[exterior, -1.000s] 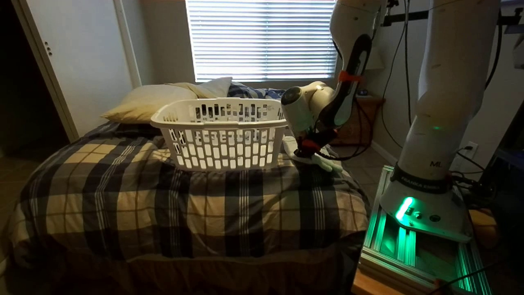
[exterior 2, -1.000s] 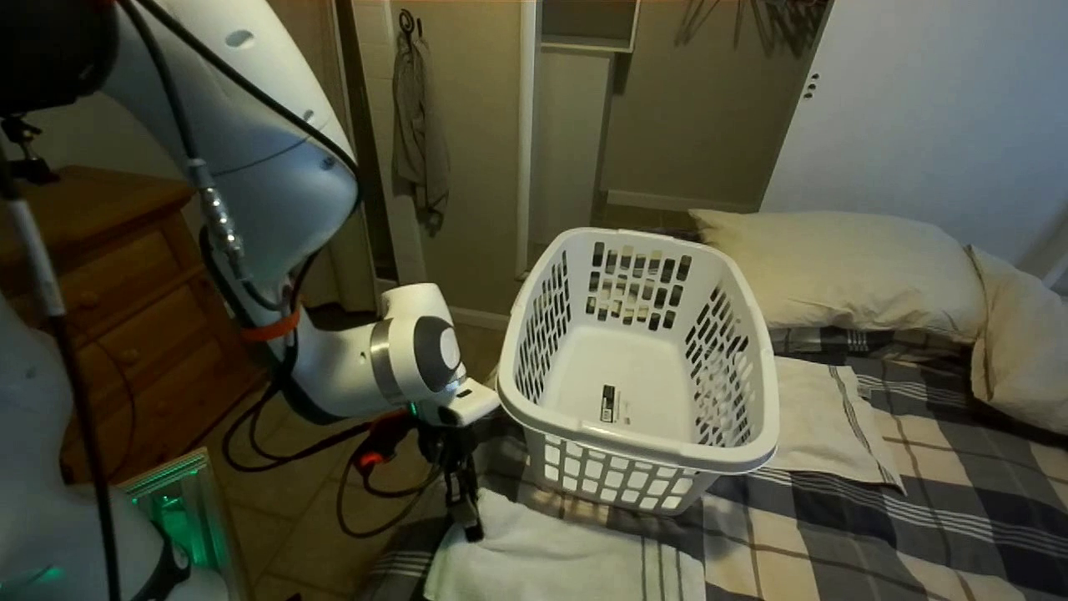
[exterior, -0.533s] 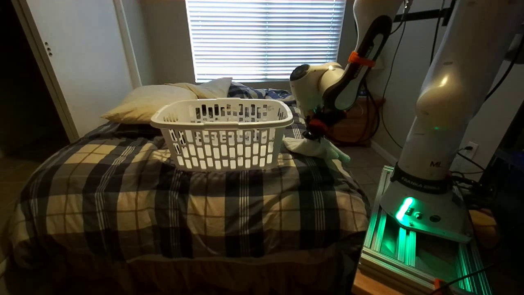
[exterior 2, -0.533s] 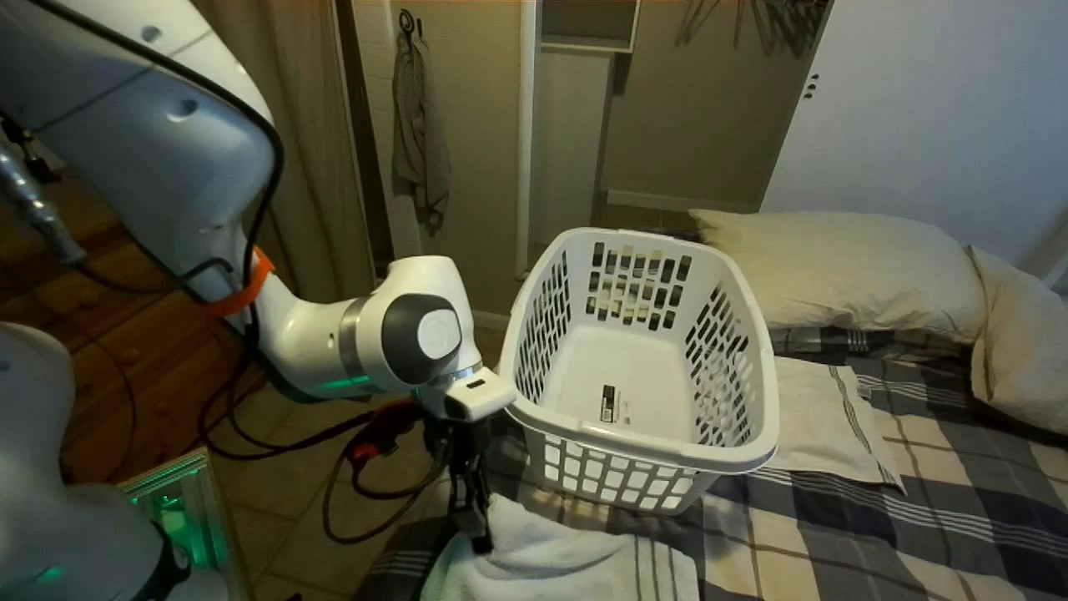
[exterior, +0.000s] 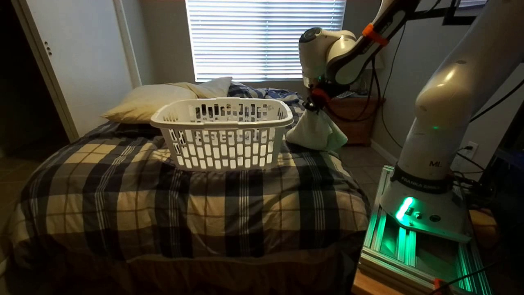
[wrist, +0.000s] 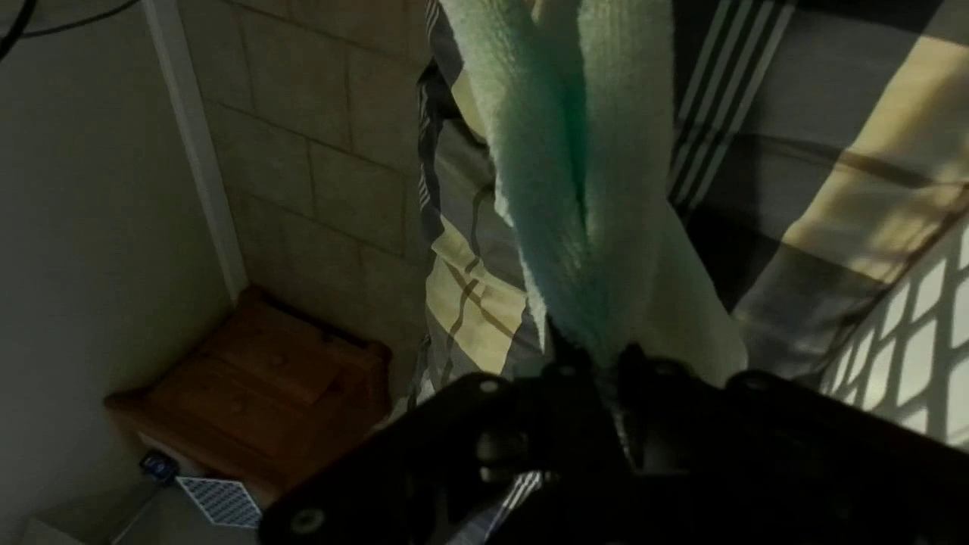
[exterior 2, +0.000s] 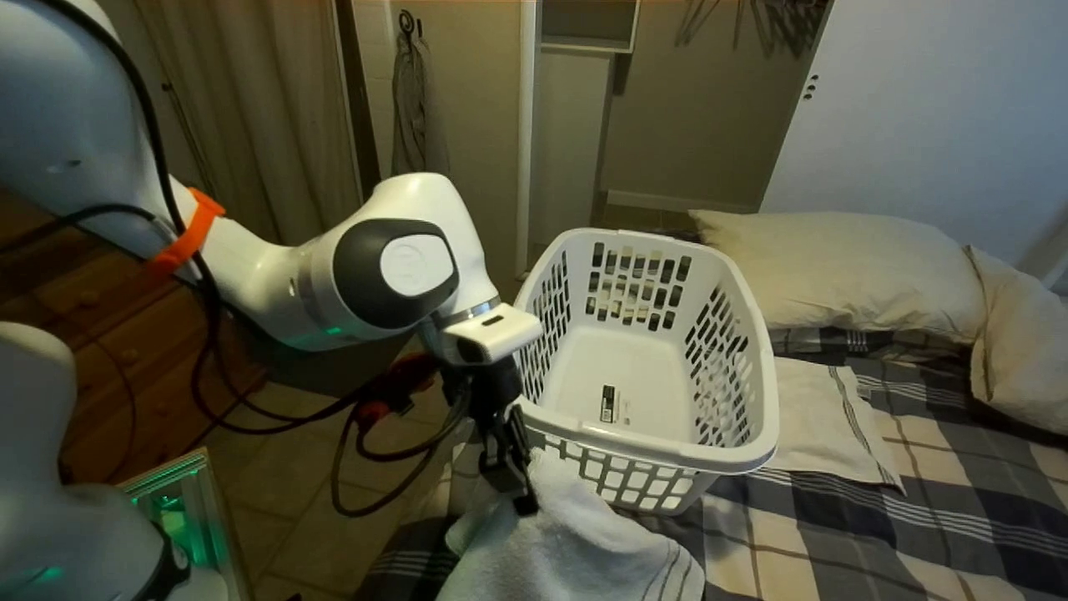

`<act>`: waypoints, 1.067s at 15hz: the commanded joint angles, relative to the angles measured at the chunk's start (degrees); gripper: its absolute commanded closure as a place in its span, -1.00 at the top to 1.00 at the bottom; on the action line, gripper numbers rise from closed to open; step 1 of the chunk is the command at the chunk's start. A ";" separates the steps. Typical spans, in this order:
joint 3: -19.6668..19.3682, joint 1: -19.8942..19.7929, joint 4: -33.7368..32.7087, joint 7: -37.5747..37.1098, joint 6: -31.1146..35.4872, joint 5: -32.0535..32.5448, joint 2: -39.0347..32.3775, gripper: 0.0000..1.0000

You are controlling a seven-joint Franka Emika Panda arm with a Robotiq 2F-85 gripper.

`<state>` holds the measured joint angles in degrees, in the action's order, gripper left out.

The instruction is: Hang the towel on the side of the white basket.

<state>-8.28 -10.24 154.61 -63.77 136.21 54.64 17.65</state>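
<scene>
The towel (exterior: 315, 131) is a pale cloth that hangs bunched from my gripper (exterior: 313, 108) over the bed, just beside the basket's end. In an exterior view it has dark stripes near one end (exterior 2: 576, 542), and its lower part spreads toward the bed. In the wrist view the towel (wrist: 628, 189) runs between the two fingertips (wrist: 594, 356), which are closed on it. The white basket (exterior: 223, 125) stands upright on the bed; its near rim (exterior 2: 642, 442) is right by the gripper (exterior 2: 521, 497). Its slotted side shows at the right of the wrist view (wrist: 931, 341).
Another white striped cloth (exterior 2: 822, 417) lies flat on the bed behind the basket. A cream pillow (exterior 2: 843, 267) lies at the bed's head. A wooden nightstand (exterior: 356, 123) stands beyond the bed. Loose cables (exterior 2: 342, 492) hang by the arm. The bedspread (exterior: 204, 213) is plaid.
My gripper has risen with the towel, which was lying on the bed and now hangs from the fingers. The basket has not moved.
</scene>
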 commanded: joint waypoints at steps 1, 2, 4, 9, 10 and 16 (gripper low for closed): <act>1.04 -0.32 -2.05 2.16 -1.82 -3.02 2.82 -0.86; 1.10 -0.86 -1.01 0.60 -0.34 -1.07 1.53 -0.80; 1.25 -0.87 -1.75 0.77 -0.57 -1.40 1.87 -0.80; 1.29 -0.87 -1.83 0.80 -0.66 -1.66 1.86 -0.80; 1.29 -0.87 -1.83 0.80 -0.68 -1.68 1.86 -0.85; 0.46 -2.53 -7.22 0.96 -2.75 -3.17 2.59 -0.85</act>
<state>-8.01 -11.34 150.32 -63.32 135.07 52.97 19.82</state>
